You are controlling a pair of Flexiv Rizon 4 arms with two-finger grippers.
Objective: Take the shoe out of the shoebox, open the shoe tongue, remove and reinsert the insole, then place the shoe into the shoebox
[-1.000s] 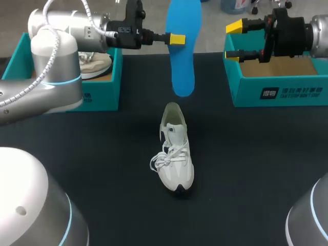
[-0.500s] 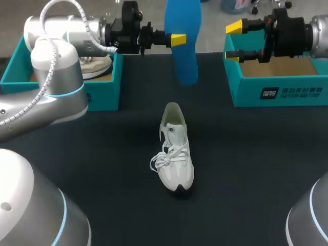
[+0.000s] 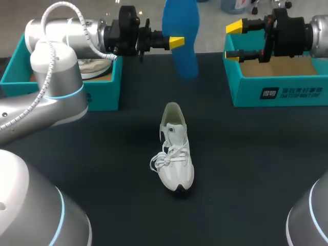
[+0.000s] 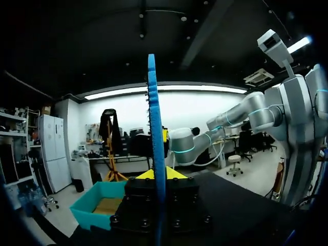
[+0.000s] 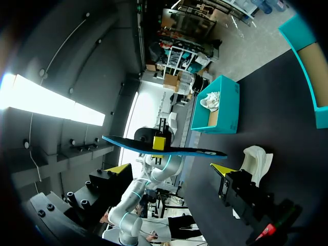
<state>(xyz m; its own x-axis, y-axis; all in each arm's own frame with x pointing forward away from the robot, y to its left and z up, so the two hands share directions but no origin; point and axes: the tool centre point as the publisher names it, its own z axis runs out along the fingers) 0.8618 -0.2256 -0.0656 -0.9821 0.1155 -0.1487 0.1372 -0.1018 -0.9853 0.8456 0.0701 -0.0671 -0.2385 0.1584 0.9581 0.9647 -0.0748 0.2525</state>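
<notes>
Left pincer (image 3: pixel 177 42): closed on the insole (image 3: pixel 180 36). From the left wrist I see the blue sheet edge-on, running straight up between my yellow tips.
Insole: hanging upright in the air over the far edge of the worktop (image 3: pixel 256 169). Its upper end runs past the top of the head view, and its lower end is off the surface, beyond the shoe's heel.
Shoe (image 3: pixel 174 148): white, standing on its sole in the middle of the worktop with its toe towards me and its heel towards the far edge. Loose laces spill out on its left side.
Room round the shoe: it's well apart from both boxes, and dark worktop shows on either side and in front of the toe.
Left shoebox (image 3: pixel 97 95): teal, at the far left edge. A second shoe (image 3: pixel 95 64) lies inside it, and my left arm crosses above its left side.
Right shoebox (image 3: pixel 277 92): teal, at the far right edge, with its brown floor showing.
Right pincer (image 3: pixel 236 40): fingers wide apart, one above the other, gripping nothing. It's hovering over the left wall of the right shoebox and pointing across at the insole.
Gap between arms: there's an open stretch of air between the insole's right edge and my right fingertips.
Right wrist view: the insole (image 5: pixel 164 146) lies across ahead of my spread fingers with the left pincer's yellow tip on its face. The shoe (image 5: pixel 256 159) sits on the worktop beside them, with the left shoebox (image 5: pixel 218 105) further off.
</notes>
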